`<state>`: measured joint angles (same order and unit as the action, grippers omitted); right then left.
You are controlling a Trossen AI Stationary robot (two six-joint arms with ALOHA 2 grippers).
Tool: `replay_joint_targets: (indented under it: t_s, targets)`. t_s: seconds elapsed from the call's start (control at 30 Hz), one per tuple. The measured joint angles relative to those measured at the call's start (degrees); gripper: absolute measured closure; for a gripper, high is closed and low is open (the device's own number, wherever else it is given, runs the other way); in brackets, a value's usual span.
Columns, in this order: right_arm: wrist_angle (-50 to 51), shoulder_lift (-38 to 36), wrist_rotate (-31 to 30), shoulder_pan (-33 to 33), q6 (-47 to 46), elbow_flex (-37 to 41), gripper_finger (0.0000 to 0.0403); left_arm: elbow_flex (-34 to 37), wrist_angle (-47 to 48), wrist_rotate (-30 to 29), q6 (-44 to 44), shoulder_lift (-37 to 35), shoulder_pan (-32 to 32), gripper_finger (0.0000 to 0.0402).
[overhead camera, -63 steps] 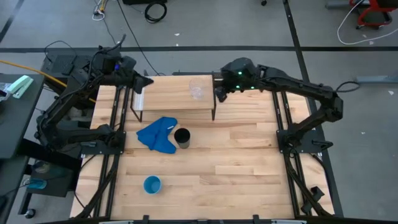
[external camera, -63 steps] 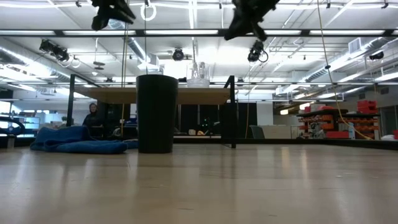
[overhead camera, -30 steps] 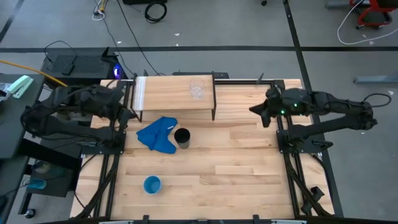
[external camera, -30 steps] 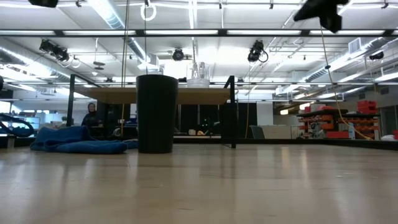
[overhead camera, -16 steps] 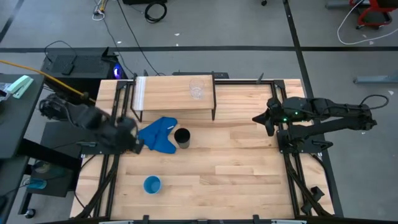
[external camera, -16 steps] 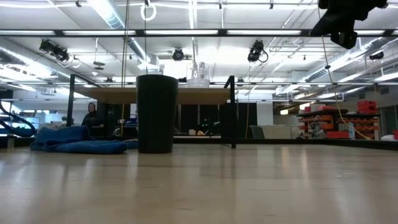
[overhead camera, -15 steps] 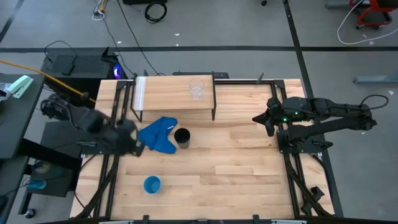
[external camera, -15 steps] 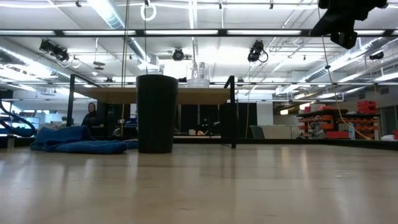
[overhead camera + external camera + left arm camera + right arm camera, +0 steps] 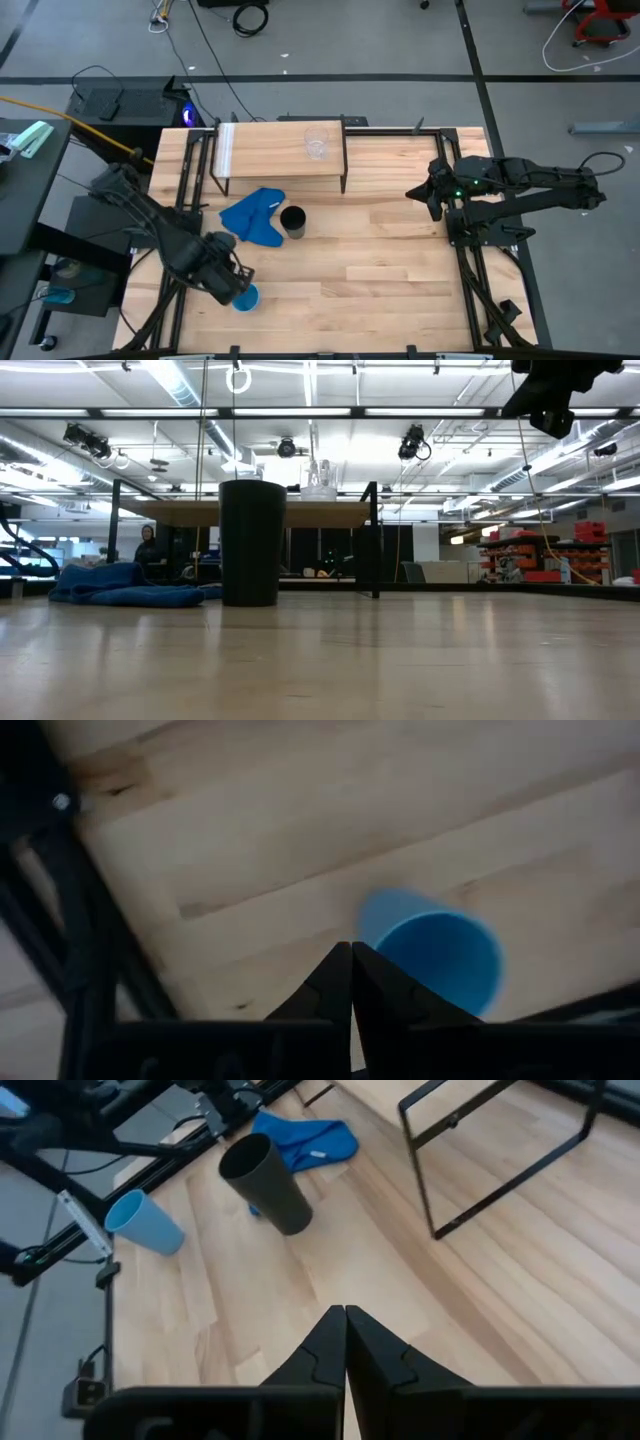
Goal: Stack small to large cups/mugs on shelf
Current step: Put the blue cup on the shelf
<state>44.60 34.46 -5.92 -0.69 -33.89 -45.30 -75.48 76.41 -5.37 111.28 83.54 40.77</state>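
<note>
- Light blue cup (image 9: 245, 297) stands upright near the counter's (image 9: 380, 280) front-left edge, long axis vertical, mouth up, well apart from the shelf (image 9: 280, 150).
- Left end effector (image 9: 232, 283) hangs just beside and above it; in the left wrist view the cup (image 9: 440, 960) lies just ahead of the fingertips (image 9: 350, 960), off to one side. Fingers pressed together, holding nothing.
- Left arm is far nearer; it reaches low along the counter's left side.
- Right end effector (image 9: 418, 190) waits at the right edge, fingers together.
- Clear cup (image 9: 317, 143) sits on the shelf; black cup (image 9: 293, 220) beside the blue cloth (image 9: 255, 215).

The left hand (image 9: 236, 283) partly hides the light blue cup (image 9: 246, 299).
</note>
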Motion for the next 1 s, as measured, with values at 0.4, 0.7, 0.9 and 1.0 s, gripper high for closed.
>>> replay_joint_targets:
  t_s: [0.4, 0.7, 0.9, 1.0]
  targets:
    - [2.19, 0.02, 0.86, 0.0, -0.94, 0.0, 0.0389, 0.0, -5.66, 1.1, -0.85, 4.73, -0.08, 0.0318]
    - [2.56, 0.02, 0.88, 0.0, -0.94, 0.0, 0.0389, 0.0, -5.73, 1.12, -0.86, 7.7, -0.08, 0.0295]
    - [2.55, 0.02, 0.87, 0.0, -0.9, 0.0, 0.0389, 0.0, -6.38, 1.48, -0.85, 8.49, -0.08, 0.0294]
    - [2.53, 0.02, 0.88, 0.0, -0.9, 0.0, 0.0389, 0.0, -6.58, 1.93, -0.85, 8.49, -0.08, 0.0294]
